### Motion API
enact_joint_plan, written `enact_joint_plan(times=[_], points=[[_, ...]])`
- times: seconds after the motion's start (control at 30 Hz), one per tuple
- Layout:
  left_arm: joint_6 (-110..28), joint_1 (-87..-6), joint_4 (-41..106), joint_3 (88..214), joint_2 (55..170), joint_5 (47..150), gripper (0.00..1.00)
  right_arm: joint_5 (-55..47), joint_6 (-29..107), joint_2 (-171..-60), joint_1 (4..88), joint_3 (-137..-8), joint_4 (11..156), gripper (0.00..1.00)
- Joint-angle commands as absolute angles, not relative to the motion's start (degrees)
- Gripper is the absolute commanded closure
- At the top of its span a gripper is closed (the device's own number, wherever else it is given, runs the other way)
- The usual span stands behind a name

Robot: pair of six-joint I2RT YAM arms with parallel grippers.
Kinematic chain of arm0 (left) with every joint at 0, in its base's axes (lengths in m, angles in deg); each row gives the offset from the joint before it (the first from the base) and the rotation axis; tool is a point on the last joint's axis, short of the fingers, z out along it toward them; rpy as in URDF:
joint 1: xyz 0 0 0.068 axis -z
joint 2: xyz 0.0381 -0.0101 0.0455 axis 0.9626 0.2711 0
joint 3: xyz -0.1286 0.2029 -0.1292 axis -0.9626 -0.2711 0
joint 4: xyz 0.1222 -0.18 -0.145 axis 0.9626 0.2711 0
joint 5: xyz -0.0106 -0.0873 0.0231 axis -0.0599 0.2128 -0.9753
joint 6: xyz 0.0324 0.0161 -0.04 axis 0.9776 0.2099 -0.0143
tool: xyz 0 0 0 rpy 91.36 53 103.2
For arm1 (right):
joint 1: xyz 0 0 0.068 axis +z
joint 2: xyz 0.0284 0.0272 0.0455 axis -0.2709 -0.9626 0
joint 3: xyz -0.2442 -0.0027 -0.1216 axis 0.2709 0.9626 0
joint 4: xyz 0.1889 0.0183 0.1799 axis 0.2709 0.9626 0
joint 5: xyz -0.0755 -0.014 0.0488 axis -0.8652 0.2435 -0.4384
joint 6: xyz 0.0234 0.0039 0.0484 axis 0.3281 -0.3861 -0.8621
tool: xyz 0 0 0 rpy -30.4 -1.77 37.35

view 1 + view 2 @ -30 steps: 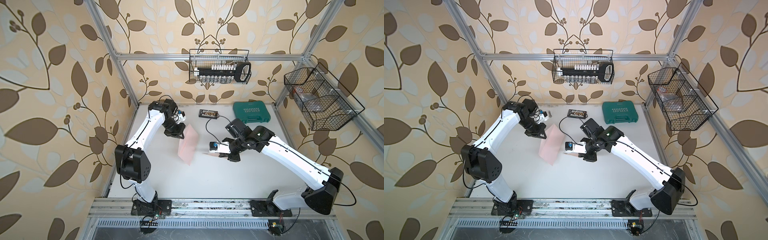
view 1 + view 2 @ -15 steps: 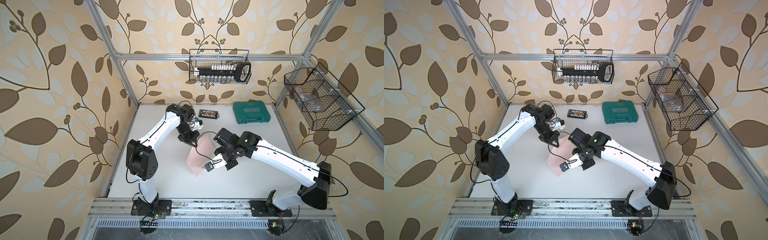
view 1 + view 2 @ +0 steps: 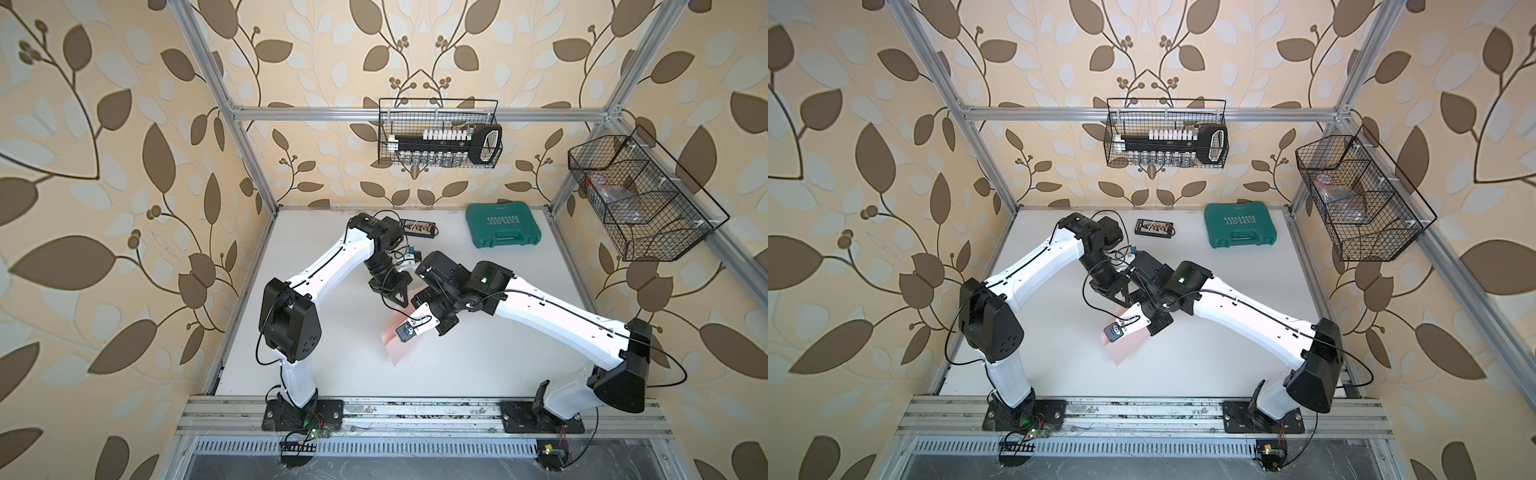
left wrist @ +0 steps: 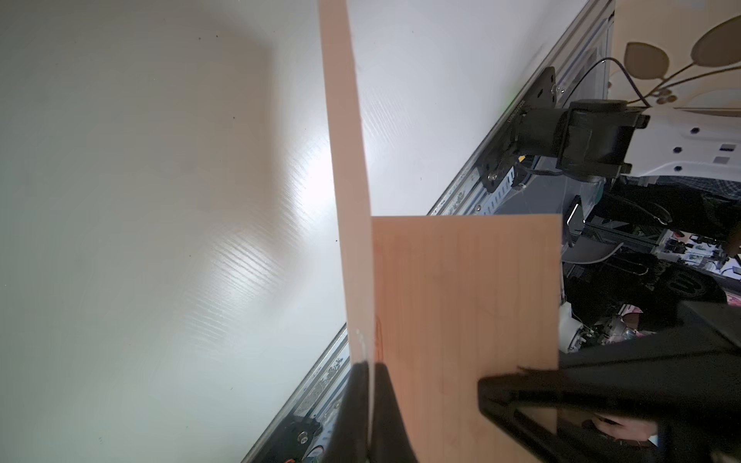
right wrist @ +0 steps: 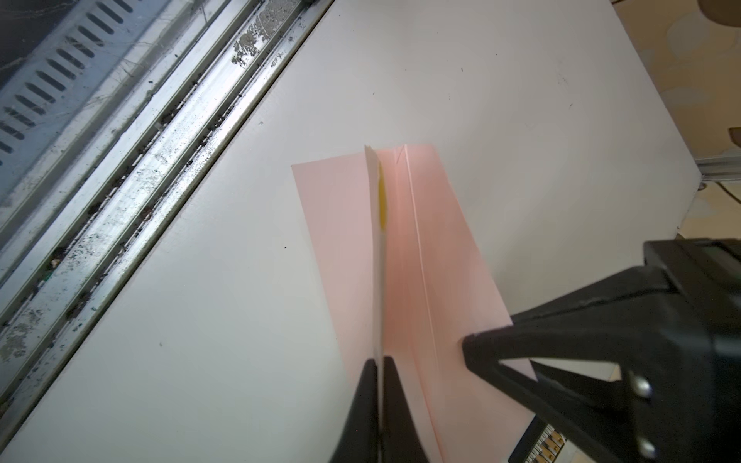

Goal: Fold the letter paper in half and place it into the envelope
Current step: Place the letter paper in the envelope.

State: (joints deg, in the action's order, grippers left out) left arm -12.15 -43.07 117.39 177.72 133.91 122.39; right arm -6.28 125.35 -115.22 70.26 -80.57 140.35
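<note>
Left pincer (image 4: 369,366) clamped tight on envelope (image 4: 461,300) edge. Right pincer (image 5: 379,360) pinched closed on letter paper (image 5: 379,272), envelope just beyond its tips.

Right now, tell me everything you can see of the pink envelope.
The envelope is pale pink thin paper, a long rectangle with a straight crease running its length. The left gripper is shut on one edge, so its wrist view shows it as a narrow strip. The letter paper, pinched in the right gripper, stands edge-on over it. The arms hide most of it in both top views; whether it touches the table is unclear.
</note>
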Motion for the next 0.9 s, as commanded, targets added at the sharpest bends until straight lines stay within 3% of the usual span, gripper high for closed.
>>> enact_joint_plan(times=[0.0,0.87], points=[[-10.53,-42.51,119.45,177.69,132.64,125.15,1.00,-4.55,125.88,-115.33,70.68,-81.40,136.90,1.00],[-10.44,-42.48,120.17,175.54,132.49,127.81,1.00,-6.12,123.07,-106.92,70.73,-72.45,125.66,1.00]])
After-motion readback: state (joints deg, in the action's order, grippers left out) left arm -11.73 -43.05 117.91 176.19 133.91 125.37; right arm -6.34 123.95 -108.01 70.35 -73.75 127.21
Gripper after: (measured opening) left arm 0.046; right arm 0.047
